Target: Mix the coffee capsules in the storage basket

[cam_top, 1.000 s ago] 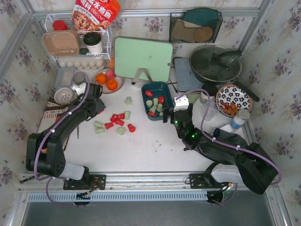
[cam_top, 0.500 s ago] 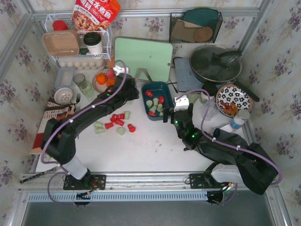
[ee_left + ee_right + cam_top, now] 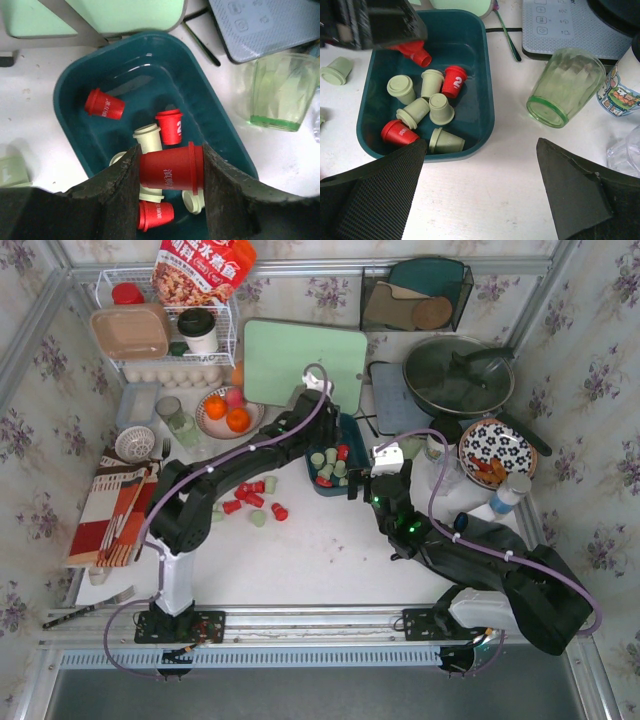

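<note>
While the left gripper (image 3: 170, 165) is clamping a red capsule (image 3: 167, 174) sideways between its fingers, it is hanging right over the basket (image 3: 70, 105). The basket is sitting toward the far edge of the table, just in front of the green board (image 3: 305, 360). The right gripper (image 3: 481, 150) is hovering at the basket's right side, fingers wide apart, nothing between them.

By my reckoning the job is running around halfway. The basket is already holding a jumble of reds and greens (image 3: 427, 102), roughly eight, some standing, some lying on their sides. A loose cluster (image 3: 250, 498) of both colours is waiting out on the middle of the table, left of the basket. One green stray (image 3: 336, 70) is lying near the basket's left wall. So the held one is needing a drop, and the cluster is needing fetching after it.

As for writing, one marked capsule (image 3: 454, 81) in the basket is showing a white "2". The other reds are carrying white print too fine to read. The red bag (image 3: 203, 265) at the far-left corner is bearing Chinese characters I'm not making out.
</note>
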`<state>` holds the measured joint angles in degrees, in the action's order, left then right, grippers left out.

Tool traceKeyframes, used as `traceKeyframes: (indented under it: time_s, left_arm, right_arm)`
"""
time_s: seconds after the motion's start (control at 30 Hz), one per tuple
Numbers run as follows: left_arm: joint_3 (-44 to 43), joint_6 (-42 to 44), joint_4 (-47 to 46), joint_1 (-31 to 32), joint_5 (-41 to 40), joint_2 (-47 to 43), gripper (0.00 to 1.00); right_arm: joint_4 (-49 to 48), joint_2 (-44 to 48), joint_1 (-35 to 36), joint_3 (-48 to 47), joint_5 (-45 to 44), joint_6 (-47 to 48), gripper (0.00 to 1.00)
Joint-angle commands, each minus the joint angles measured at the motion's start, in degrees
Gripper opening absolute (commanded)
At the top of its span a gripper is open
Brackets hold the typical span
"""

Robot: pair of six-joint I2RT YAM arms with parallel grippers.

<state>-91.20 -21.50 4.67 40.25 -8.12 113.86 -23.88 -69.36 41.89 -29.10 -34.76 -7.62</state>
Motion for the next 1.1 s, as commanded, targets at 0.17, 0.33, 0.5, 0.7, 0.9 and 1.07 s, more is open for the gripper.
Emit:
traceKeyframes:
  time_s: [0.17,0.33,0.5,0.7,0.9,1.07]
  left_arm:
    - [-3.08,0.59,3.14,0.97,-5.35,5.01,0.62]
    - [1.30,2.21,-2.07,0.97,-6.10,1.48,1.00]
    - [7.87,3.76,-4.74,0.95,-7.26,-5.85,0.99]
    - [18.12,6.18,-0.93,1.14,-12.88,-18.88,0.99]
    - [28.58,6.83,8.02,2.13,-20.98,-32.08,0.99]
    - [37.02,5.95,13.77,3.16,-25.97,-41.01,0.99]
  right_arm:
    - [-1.26,-0.01,0.01,0.01,-1.43,-0.53,1.00]
    - [-0.93,0.85,0.05,0.10,-1.85,-0.51,1.00]
    - [-0.98,2.81,0.00,0.70,-4.07,-0.56,1.00]
    - [-2.27,5.71,-0.01,2.40,-9.16,-1.99,1.00]
    - [-3.58,7.76,0.04,3.39,-12.59,-0.86,1.00]
    - [-2.33,8.09,0.06,2.49,-8.31,0.61,1.00]
